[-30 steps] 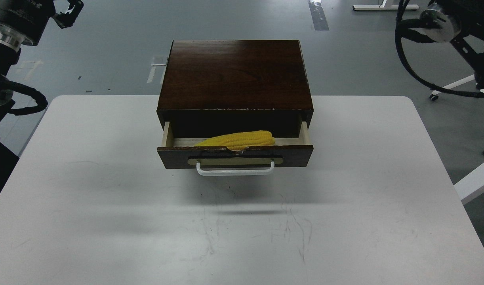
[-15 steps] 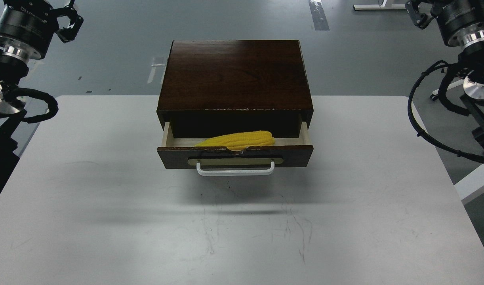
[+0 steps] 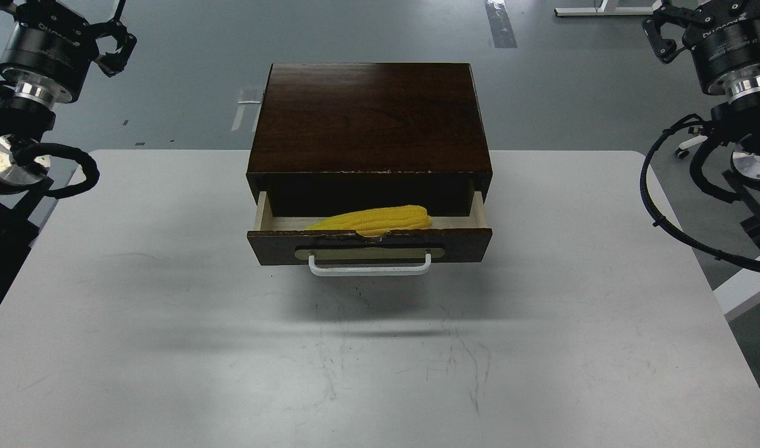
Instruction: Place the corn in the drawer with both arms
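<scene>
Corn (image 3: pixel 375 220) inside open drawer (image 3: pixel 369 246)

We're looking at a lab or robot test space, no question. Grey smooth poured floor (image 3: pixel 187 74) stretches behind, marked with strips of pale tape (image 3: pixel 249 94). A plain white scuffed rectangular table (image 3: pixel 168 323) serves as the bench. White metal frame legs on castors (image 3: pixel 706 140) stand off to the right, and two black cabled robot arms (image 3: pixel 38 56) flank the scene.
</scene>
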